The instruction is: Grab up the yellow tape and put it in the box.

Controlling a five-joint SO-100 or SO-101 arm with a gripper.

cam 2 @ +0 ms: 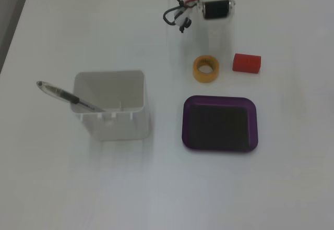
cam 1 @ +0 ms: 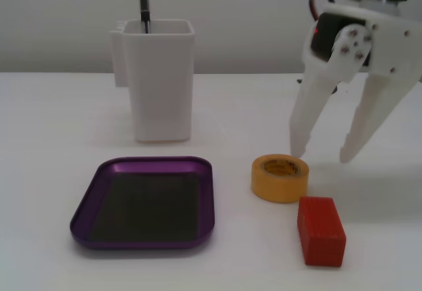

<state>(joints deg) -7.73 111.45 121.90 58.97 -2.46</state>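
Now approach step — gripper (cam 1: 323,154) spread wide, empty, tips hovering just behind yellow tape (cam 1: 280,177), which lies flat on table. Next, by my read: shift forward, straddle roll, close — then carry to box (cam 1: 92,202), empty, well aside.

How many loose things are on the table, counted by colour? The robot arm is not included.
Yellow: 1, the yellow tape
Red: 1, the red block
Purple: 1, the box
White: 1, the white container
Dark: 1, the pen in the container
Total: 5
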